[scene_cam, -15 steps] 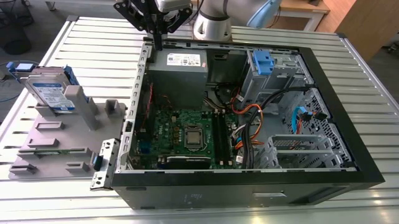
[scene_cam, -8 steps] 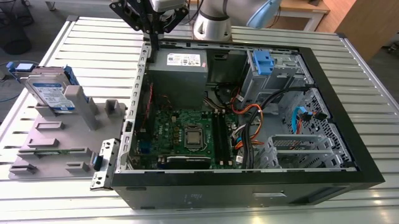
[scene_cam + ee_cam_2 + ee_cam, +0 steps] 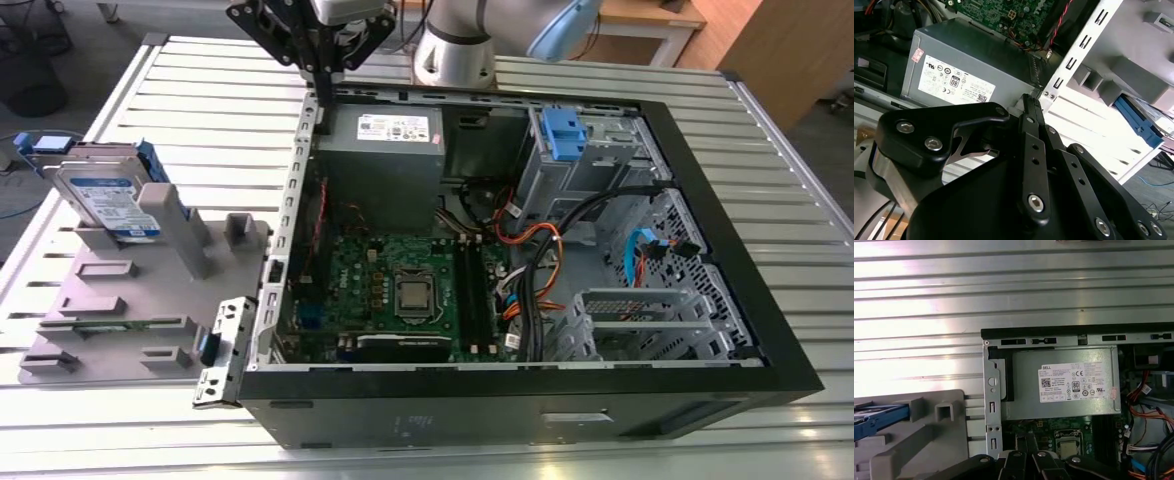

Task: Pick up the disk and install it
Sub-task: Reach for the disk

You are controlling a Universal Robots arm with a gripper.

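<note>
**A:** Where is the disk (image 3: 110, 200)?

**B:** We see it standing on edge in the grey fixture (image 3: 147, 290), on the desk (image 3: 200, 110) at the exterior view's left. It sits well apart from the open computer case (image 3: 747, 300) and has not been lifted yet.

**A:** And the gripper (image 3: 323, 72)?

**B:** It hangs over the far left corner of the case, just above the power supply (image 3: 380, 150). In the second wrist view we read the jaws as pressed together with nothing between them.

**A:** How do we expect the disk to handle?

**B:** We judge it stiff and dense for its size, with smooth metal faces that could slip under a light pinch. It is probably sensitive to knocks too. The blue frame (image 3: 146, 158) along its edges looks like thinner plastic, so we would not trust that to carry the load.

**A:** So where should we take hold?

**B:** We would go across the two flat faces, near the upper edge that stands clear of the fixture.
</note>
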